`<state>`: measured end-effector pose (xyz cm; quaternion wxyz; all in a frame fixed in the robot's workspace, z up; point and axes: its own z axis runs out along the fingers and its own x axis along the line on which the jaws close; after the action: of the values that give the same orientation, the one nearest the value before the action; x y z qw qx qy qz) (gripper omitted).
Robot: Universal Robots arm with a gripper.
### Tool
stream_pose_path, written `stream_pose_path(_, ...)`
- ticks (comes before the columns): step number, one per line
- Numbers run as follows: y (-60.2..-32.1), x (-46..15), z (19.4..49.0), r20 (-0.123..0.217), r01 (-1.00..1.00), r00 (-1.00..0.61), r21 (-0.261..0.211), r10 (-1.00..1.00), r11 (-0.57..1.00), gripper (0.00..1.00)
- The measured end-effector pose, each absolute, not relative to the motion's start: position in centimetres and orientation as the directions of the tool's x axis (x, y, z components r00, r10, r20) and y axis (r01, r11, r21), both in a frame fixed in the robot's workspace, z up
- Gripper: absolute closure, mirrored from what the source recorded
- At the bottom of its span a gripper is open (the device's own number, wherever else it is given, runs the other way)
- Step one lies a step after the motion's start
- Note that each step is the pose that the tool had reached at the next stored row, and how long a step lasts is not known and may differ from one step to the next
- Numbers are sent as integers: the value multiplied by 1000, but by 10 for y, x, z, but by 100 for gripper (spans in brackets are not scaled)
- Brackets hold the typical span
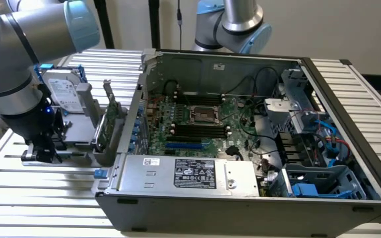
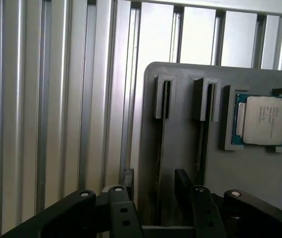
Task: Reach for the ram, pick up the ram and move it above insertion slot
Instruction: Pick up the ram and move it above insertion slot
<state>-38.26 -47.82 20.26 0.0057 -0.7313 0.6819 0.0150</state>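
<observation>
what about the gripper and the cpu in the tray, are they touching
Apart. The wrist view shows the gripper, its fingers open, straddling a slot of the gray tray; bare tray separates it from the cpu in its pocket.

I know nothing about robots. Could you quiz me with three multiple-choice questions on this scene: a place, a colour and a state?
1. Where is the gripper?
A) over the grey holder beside the computer case
B) inside the case
C) on the floor

2. What colour is the motherboard?
A) red
B) white
C) green

3. How is the computer case?
A) closed
B) open
C) upside down

Answers:
1 A, its fingers straddle a slot of the holder.
2 C, the board in the case is green.
3 B, its inside lies in plain view.
</observation>
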Motion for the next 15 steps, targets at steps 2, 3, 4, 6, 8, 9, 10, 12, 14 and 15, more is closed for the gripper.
stream_pose_path(2,-478,-382,202,-30,-997,71,12,-997,-71,60)
stream_pose_path(3,-478,-382,202,-30,-997,71,12,-997,-72,67)
stream_pose_path(4,-478,-382,201,-30,-997,72,12,-997,-72,67)
stream_pose_path(6,-478,-381,201,-30,-997,73,12,-997,-73,73)
stream_pose_path(8,-478,-381,200,-30,-997,74,12,-997,-74,73)
stream_pose_path(9,-478,-381,200,-30,-997,74,12,-997,-74,73)
stream_pose_path(10,-478,-381,200,-30,-997,74,12,-997,-75,73)
stream_pose_path(12,-478,-381,199,-30,-997,74,12,-997,-74,75)
stream_pose_path(14,-478,-380,200,-30,-997,74,13,-997,-75,87)
stream_pose_path(15,-478,-380,200,-30,-997,74,13,-997,-75,87)
